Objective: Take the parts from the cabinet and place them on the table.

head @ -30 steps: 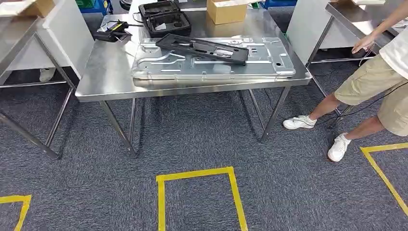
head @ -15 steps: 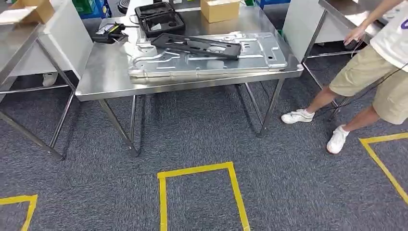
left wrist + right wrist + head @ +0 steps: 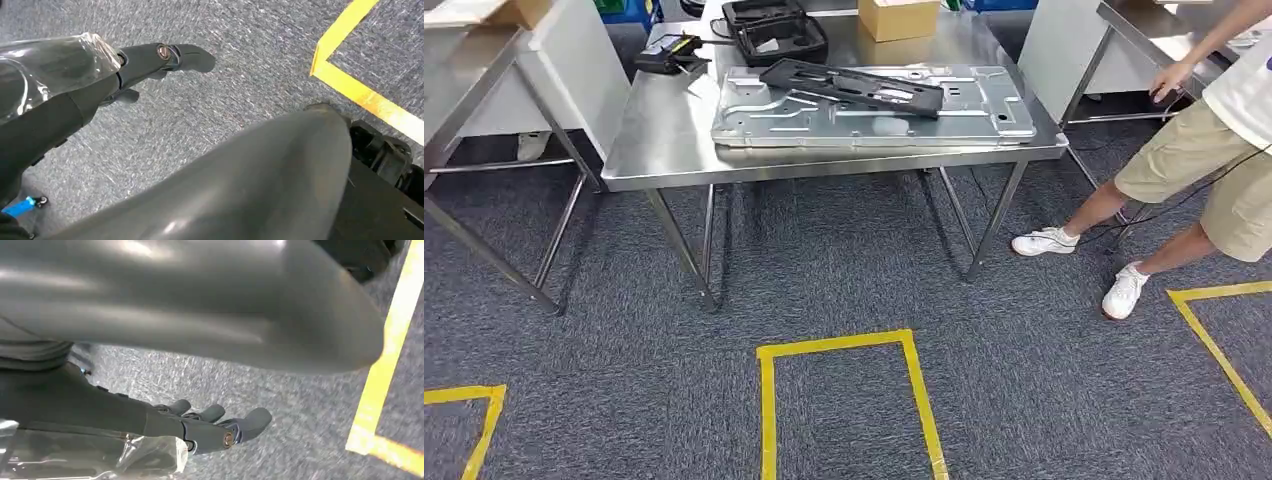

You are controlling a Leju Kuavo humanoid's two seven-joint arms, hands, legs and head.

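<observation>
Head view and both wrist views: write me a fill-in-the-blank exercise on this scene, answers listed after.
1. The long black part lies on top of the ____ metal panel.
2. The cardboard box stands on the steel ____.
3. The tape on the carpet is ____.
4. The left robot hand holds ____.

Answers: silver; table; yellow; nothing

I counted one steel table (image 3: 664, 150) at the frame's upper middle, carrying one large silver metal panel (image 3: 864, 120), one long black plastic part (image 3: 854, 86), one open black case (image 3: 774, 30), one cardboard box (image 3: 898, 16) and one small black-and-yellow device (image 3: 667, 52). One person (image 3: 1214, 160) stood at the right edge in two white shoes (image 3: 1044, 242).
</observation>
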